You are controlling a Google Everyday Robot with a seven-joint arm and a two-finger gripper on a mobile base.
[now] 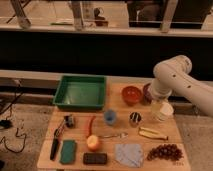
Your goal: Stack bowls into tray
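The green tray point(59, 96) lies empty at the table's back left. The orange-red bowl point(131, 95) sits just right of the tray. The dark purple bowl point(147, 92) sits right of it, mostly hidden behind my white arm. My gripper point(161, 111) hangs from the arm's bent wrist, just in front of and to the right of the purple bowl, high over the table. Nothing shows in its grasp.
A blue cup point(110, 116) and a metal cup point(135, 118) stand in front of the bowls. A banana point(152, 133), grapes point(165, 151), cloth point(129, 154), spoon point(112, 135), orange fruit point(93, 143), red chili point(91, 125), green sponge point(68, 151) and black tool point(55, 145) fill the front.
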